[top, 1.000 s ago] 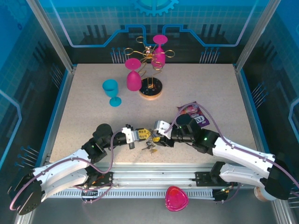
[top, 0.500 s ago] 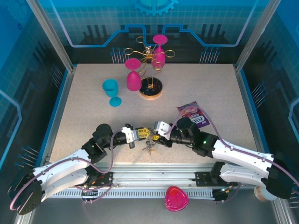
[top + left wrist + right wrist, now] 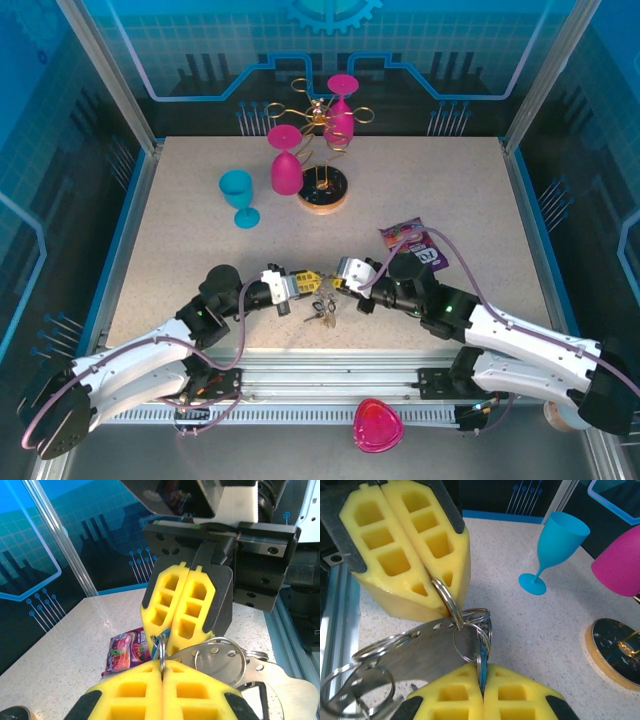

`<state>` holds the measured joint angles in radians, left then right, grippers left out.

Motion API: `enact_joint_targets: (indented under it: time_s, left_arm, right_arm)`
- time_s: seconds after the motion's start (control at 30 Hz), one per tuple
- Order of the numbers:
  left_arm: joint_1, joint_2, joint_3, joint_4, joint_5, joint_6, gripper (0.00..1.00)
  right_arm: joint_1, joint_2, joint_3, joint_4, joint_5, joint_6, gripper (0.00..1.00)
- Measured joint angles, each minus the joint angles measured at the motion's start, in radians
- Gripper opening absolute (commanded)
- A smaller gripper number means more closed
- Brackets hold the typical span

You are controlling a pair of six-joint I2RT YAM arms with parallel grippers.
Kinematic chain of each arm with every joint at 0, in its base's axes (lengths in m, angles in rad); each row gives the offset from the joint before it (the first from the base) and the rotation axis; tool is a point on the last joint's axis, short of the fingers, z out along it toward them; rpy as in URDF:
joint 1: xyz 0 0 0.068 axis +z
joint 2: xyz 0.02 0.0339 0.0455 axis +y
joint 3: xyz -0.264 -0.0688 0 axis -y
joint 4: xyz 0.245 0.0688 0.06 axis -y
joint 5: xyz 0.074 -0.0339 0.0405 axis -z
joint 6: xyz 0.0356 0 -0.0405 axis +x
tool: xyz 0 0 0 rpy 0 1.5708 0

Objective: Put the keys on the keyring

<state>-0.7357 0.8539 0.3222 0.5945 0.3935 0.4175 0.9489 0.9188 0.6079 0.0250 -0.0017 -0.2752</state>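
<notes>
The keyring (image 3: 161, 650), a thin silver ring, stands edge-on between the yellow pads of my left gripper (image 3: 161, 667), which is shut on it. Facing it, my right gripper (image 3: 481, 677) is shut on a blue-headed key (image 3: 480, 664) linked to smaller rings (image 3: 475, 630) and a perforated silver plate (image 3: 420, 650). From above, both grippers meet tip to tip near the table's front, left gripper (image 3: 306, 283) and right gripper (image 3: 338, 284), with the other keys (image 3: 323, 313) dangling below them. The keyring (image 3: 446, 600) is still between the left pads (image 3: 405, 550).
A purple snack packet (image 3: 415, 244) lies behind the right arm. A blue goblet (image 3: 238, 195) stands upright at mid-left. The gold wire rack on its round wooden base (image 3: 322, 190) holds pink glasses (image 3: 285, 165) at the back. A pink heart-shaped thing (image 3: 378, 424) sits beyond the front rail.
My right gripper has shut on the blue-headed key. The right arm has shifted a little to the right, and the key bunch has swung slightly right. The left gripper stays shut.
</notes>
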Motion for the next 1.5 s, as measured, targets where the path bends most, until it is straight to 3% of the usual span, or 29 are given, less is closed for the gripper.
enact_joint_targets:
  time_s: [0.47, 0.5, 0.53, 0.73, 0.93, 1.07, 1.27, 1.5]
  left_arm:
    - [0.0, 0.016, 0.0, 0.017, -0.025, 0.003, 0.0]
    - [0.0, 0.017, 0.0, 0.018, -0.03, 0.003, 0.05]
    - [0.0, 0.018, 0.0, 0.021, -0.034, 0.003, 0.2]
    - [0.018, 0.017, 0.0, -0.005, -0.072, -0.001, 0.68]
    - [0.032, -0.088, 0.0, -0.066, -0.159, -0.033, 0.9]
    - [0.034, -0.196, -0.008, -0.079, -0.302, -0.08, 0.94]
    - [0.045, -0.392, -0.028, -0.098, -0.622, -0.153, 0.96]
    - [0.058, -0.492, -0.039, -0.116, -0.983, -0.217, 0.96]
  right_arm:
    - [0.016, 0.056, 0.248, -0.319, 0.03, -0.142, 0.0]
    - [0.02, 0.063, 0.263, -0.338, 0.035, -0.15, 0.0]
    - [0.021, 0.07, 0.276, -0.355, 0.04, -0.157, 0.0]
    - [0.021, 0.122, 0.369, -0.431, 0.088, -0.203, 0.0]
    - [0.018, 0.217, 0.462, -0.46, 0.115, -0.232, 0.0]
    - [0.019, 0.292, 0.521, -0.463, 0.114, -0.234, 0.0]
    - [0.071, 0.399, 0.636, -0.431, 0.072, -0.203, 0.0]
    - [0.116, 0.544, 0.695, -0.246, -0.012, -0.074, 0.0]
